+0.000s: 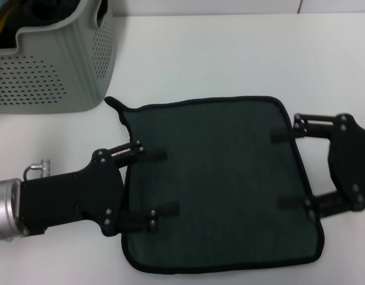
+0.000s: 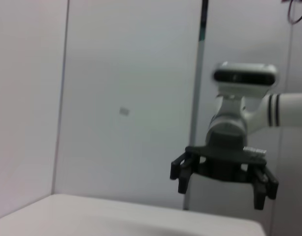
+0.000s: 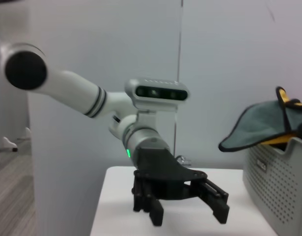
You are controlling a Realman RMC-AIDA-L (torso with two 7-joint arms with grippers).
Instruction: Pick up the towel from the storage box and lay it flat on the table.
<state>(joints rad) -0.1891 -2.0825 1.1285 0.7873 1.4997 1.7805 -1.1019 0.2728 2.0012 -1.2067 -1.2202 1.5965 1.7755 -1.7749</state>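
Several cloths [image 3: 261,129] — in storage box [image 1: 57,65].

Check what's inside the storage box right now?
In the right wrist view another grey-green cloth with yellow showing drapes over the storage box rim. The head view shows yellow and dark items at the rim. The walls hide the box floor.

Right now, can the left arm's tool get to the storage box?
Probably yes. The left tool sits open at the towel's left edge, and only bare table separates it from the storage box.
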